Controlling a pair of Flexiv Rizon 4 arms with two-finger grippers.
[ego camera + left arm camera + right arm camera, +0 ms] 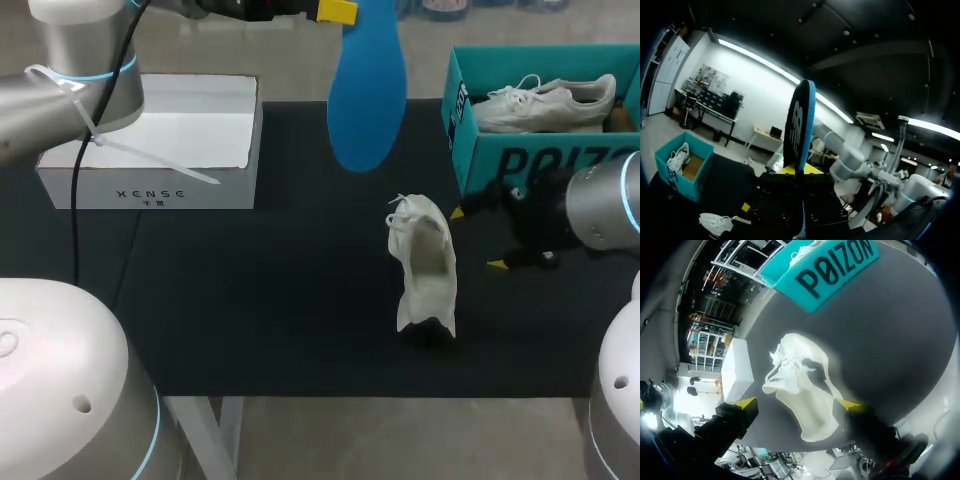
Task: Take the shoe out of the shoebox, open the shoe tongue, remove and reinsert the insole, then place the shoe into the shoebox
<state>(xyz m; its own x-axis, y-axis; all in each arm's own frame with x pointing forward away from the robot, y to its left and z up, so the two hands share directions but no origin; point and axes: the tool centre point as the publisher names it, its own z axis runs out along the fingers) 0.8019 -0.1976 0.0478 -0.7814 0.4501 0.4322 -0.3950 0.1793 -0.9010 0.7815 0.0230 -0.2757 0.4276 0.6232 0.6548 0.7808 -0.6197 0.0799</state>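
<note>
Shoe point(425, 265) first: where does it sit?

On the black tabletop point(250, 300), right of the middle and short of the right edge. Its mouth gapes open and the laces bunch at the end toward the far edge. It is out of the teal shoebox point(480, 150) at the far right corner, where a second shoe point(545, 100) lies inside.

And the insole?

The blue insole point(367, 90) is out of the shoe. The left claw point(799, 171) is clamped on one end of it, so it hangs high above the far edge. From that wrist it shows upright between the fingers.

So which step is this?

I judge removal done and reinsertion not yet begun.

What does the next move call for?

Probably lowering the insole, pointing its free end at the shoe's mouth and sliding it in along the sole. The shoe looks soft and slumped, so it may need steadying, with the tongue held back.

Can the right arm do that?

It comes in low from the right edge. The right claw point(477, 238) is spread wide just beside the shoe, which lies ahead between the yellow tips. I see no grip on it.
</note>
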